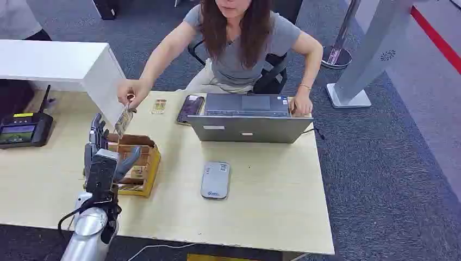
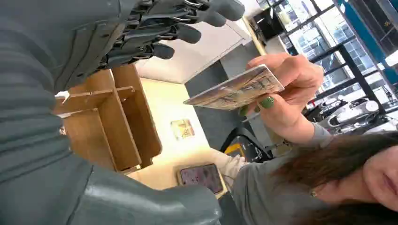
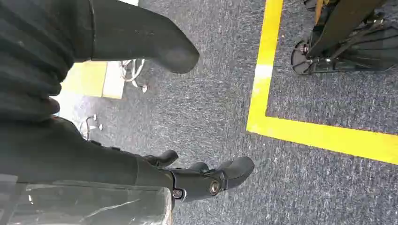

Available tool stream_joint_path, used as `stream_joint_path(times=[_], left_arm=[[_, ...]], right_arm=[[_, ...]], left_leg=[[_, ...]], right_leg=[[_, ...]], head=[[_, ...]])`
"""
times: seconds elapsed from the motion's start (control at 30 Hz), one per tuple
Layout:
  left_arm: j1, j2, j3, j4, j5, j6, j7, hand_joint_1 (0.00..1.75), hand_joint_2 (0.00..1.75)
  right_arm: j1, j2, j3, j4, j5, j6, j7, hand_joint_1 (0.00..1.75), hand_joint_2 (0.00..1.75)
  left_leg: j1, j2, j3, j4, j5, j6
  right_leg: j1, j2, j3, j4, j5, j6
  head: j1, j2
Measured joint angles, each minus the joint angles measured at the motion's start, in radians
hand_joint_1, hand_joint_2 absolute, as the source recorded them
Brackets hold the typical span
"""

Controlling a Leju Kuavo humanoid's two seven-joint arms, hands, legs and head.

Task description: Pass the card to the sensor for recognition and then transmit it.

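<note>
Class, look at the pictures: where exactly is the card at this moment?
In the head view the card is in the air, held by the person's hand, just above the wooden box and close in front of the robot's left hand.

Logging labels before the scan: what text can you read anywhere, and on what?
No text reads clearly.
Card: print blurred.
Reader: small logo, too small.
Terminal: screen illegible.
Laptop: two stickers, unreadable.
Small card on the desk: too small.
</note>
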Motion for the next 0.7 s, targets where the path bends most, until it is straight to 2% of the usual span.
stream_joint_path(times=[0.63,0.67,0.7], left_arm=[[-0.038,0.0,0.0,0.008,0.009,0.003,0.005,0.0,1.75],[-0.04,0.0,0.0,0.008,0.011,0.003,0.005,0.16,1.75],[-0.041,0.0,0.0,0.01,0.014,0.003,0.005,1.59,1.75]], right_arm=[[0.0,0.0,0.0,0.0,0.004,0.0,0.0,0.0,1.75],[0.0,0.0,0.0,0.0,0.004,0.0,0.0,0.0,1.75],[0.0,0.0,0.0,0.0,0.004,0.0,0.0,0.0,1.75]], left_leg=[[0.0,0.0,0.0,0.0,0.0,0.0],[0.0,0.0,0.0,0.0,0.0,0.0],[0.0,0.0,0.0,0.0,0.0,0.0]], right_leg=[[0.0,0.0,0.0,0.0,0.0,0.0],[0.0,0.0,0.0,0.0,0.0,0.0],[0.0,0.0,0.0,0.0,0.0,0.0]], head=[[0.0,0.0],[0.0,0.0],[0.0,0.0]])
